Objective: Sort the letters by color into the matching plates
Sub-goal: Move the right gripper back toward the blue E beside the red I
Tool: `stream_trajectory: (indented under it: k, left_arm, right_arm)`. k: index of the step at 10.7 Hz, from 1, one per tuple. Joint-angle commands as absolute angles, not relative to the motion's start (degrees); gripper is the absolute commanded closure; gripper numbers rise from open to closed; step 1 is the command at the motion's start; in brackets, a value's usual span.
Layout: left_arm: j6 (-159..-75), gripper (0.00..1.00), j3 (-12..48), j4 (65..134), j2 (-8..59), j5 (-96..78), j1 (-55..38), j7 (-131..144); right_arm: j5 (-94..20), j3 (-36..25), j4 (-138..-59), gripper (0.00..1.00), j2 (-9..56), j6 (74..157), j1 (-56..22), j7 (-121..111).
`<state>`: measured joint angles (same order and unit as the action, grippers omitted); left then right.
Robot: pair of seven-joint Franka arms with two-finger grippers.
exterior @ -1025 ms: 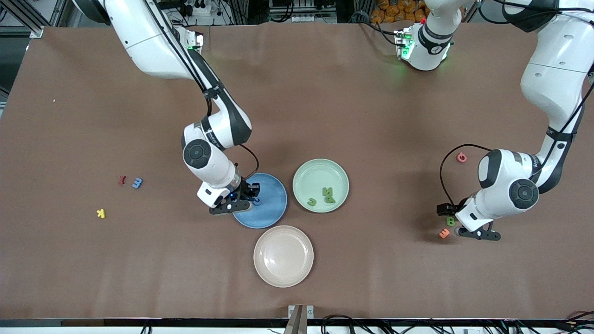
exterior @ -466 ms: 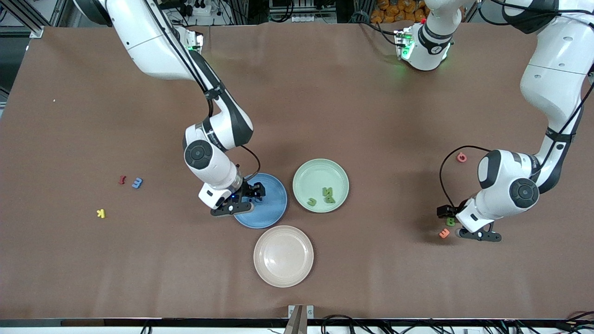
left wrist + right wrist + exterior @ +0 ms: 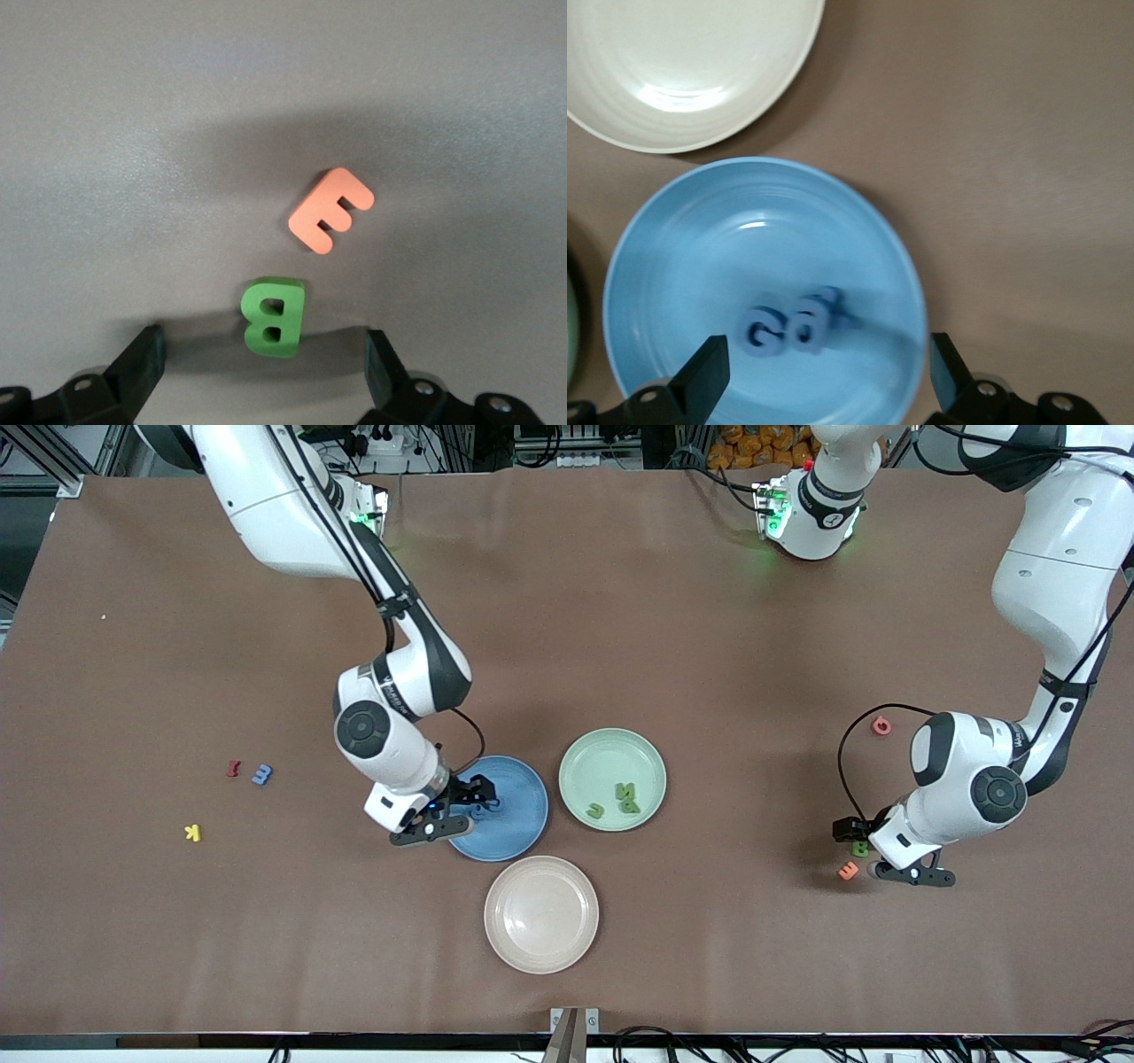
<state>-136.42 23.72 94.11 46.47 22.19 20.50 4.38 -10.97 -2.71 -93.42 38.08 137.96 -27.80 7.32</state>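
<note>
1. Two blue letters (image 3: 788, 328) lie side by side in the blue plate (image 3: 518, 828), near the middle of the desk (image 3: 620, 602).
2. The right gripper (image 3: 461, 804) hangs low over that plate with its fingers (image 3: 700, 376) spread wide and nothing between them.
3. Three green letters (image 3: 620, 799) lie in the pale green plate (image 3: 611, 748), just beside the blue one.
4. A fourth green letter, a B (image 3: 273, 317), lies flat on the desk toward the left arm's end, close to an orange E (image 3: 331, 210) but not touching it.
5. The left gripper (image 3: 873, 857) hovers right over the B, its fingers (image 3: 142, 363) wide apart on either side, holding nothing.
6. The letters look light, chunky and stiff, probably foam or plastic. A pinch across the B's flat outer edges seems safest, clear of the E.
7. One more blue letter (image 3: 261, 774) waits toward the right arm's end, next to a red letter (image 3: 233, 768); a yellow letter (image 3: 192, 833) lies nearby.
8. An empty cream plate (image 3: 541, 914) sits nearer the front camera than the other two; a pink letter (image 3: 881, 725) lies toward the left arm's end.
</note>
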Motion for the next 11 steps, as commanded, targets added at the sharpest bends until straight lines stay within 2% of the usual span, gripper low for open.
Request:
stream_trajectory:
  k: [1,5,11]
  left_arm:
    - [-136.85,0.0,22.68,93.25,46.85,22.32,19.17,3.78]
    - [-137.46,0.0,20.92,93.25,46.76,22.24,17.4,3.96]
    - [-137.55,0.0,20.92,93.25,46.76,22.15,17.4,4.04]
  right_arm:
    - [-10.9,-3.6,-93.69,0.0,33.67,131.06,-23.04,-2.16]
    - [-10.9,-4.57,-93.69,0.0,29.45,122.71,-15.57,-13.43]
    - [-10.9,-8.26,-93.69,0.0,26.9,119.0,-10.46,-22.31]
